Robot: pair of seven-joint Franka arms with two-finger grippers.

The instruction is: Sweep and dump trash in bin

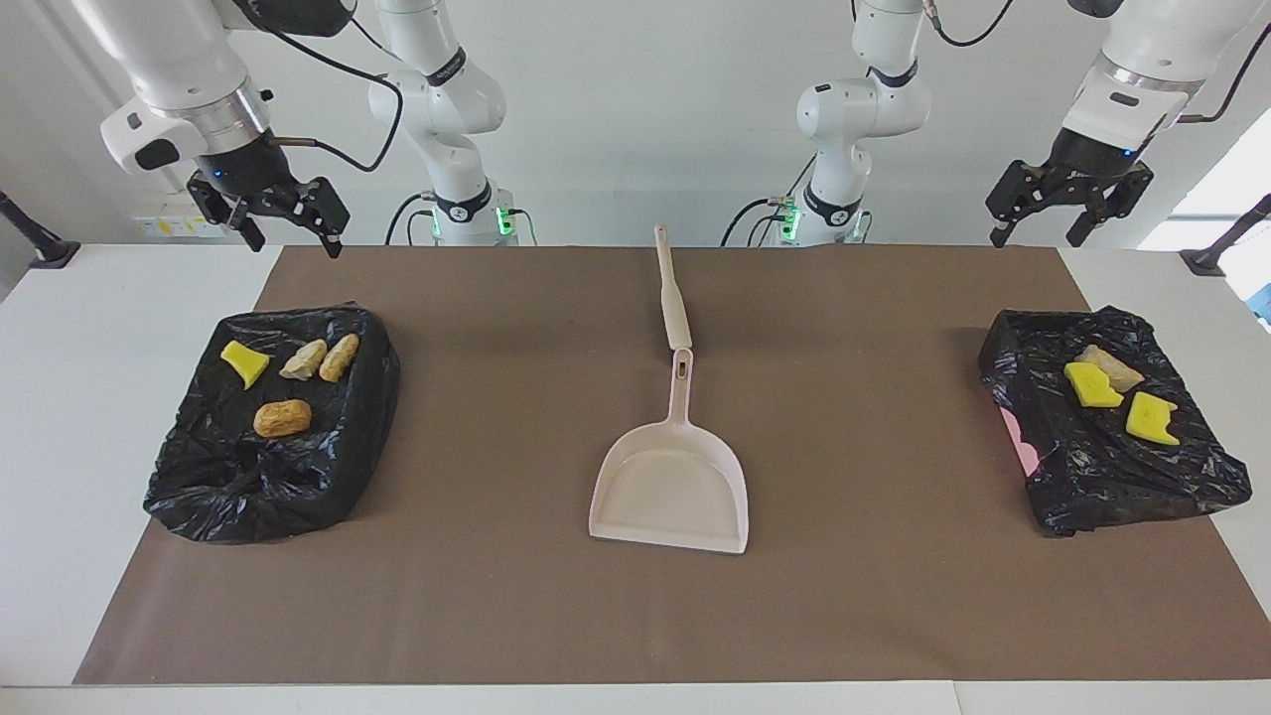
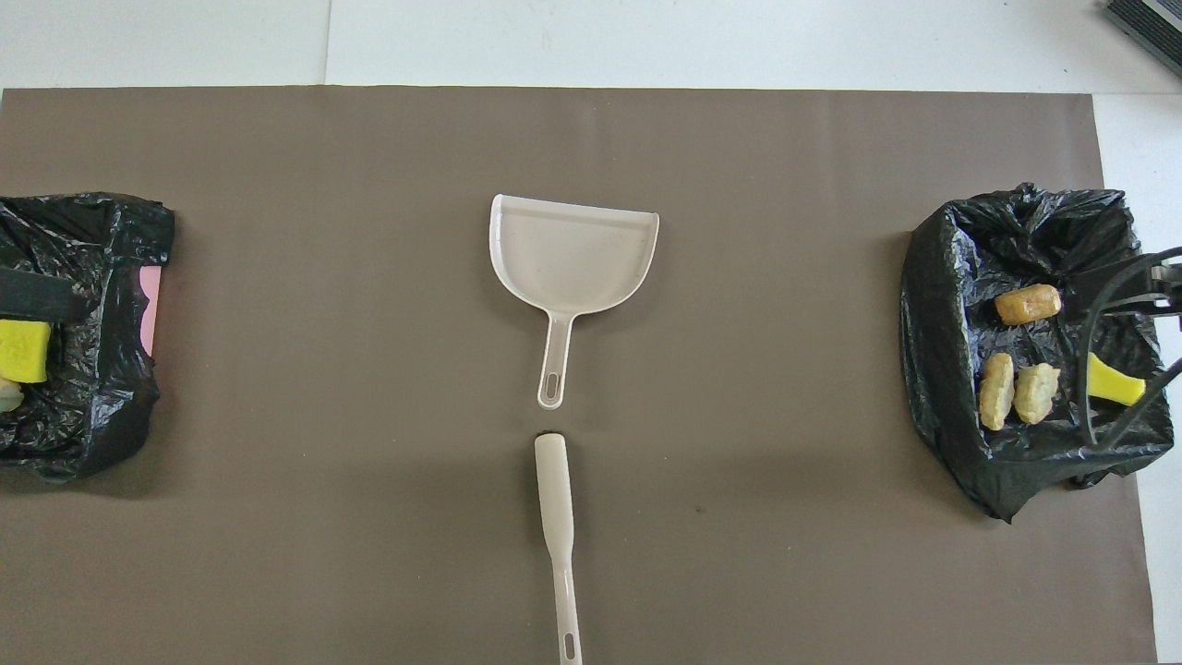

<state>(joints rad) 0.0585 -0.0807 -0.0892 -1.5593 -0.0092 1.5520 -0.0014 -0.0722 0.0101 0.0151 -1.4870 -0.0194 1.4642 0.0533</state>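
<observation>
Facing view: a matte brown sheet (image 1: pixel 556 616) is covering the white counter (image 1: pixel 79 417). At its middle a smooth beige plastic dustpan (image 1: pixel 671 492) is lying flat, its wide mouth pointing away from the robots and its slim handle pointing toward them. Just nearer the robots, end to end with that handle, a beige brush handle (image 1: pixel 669 290) is lying in line with it.

Two bins lined with crinkled, glossy black plastic are sitting at the counter's ends. The bin at the right arm's end (image 1: pixel 273 427) is holding four scraps: a torn yellow sponge chunk (image 1: pixel 243 362), two pale bread-like lumps (image 1: pixel 320 358) side by side, and a golden-brown roll (image 1: pixel 282 418). The bin at the left arm's end (image 1: pixel 1112 457) is holding three: two yellow sponge chunks (image 1: pixel 1122 402) and a tan lump (image 1: pixel 1112 365); a pink patch is showing on its side.

The right claw (image 1: pixel 288 233) is hanging with fingers spread, holding nothing, high above its bin, clear of the trash. The left claw (image 1: pixel 1038 226) is likewise hanging with fingers spread and holding nothing high above its bin.
</observation>
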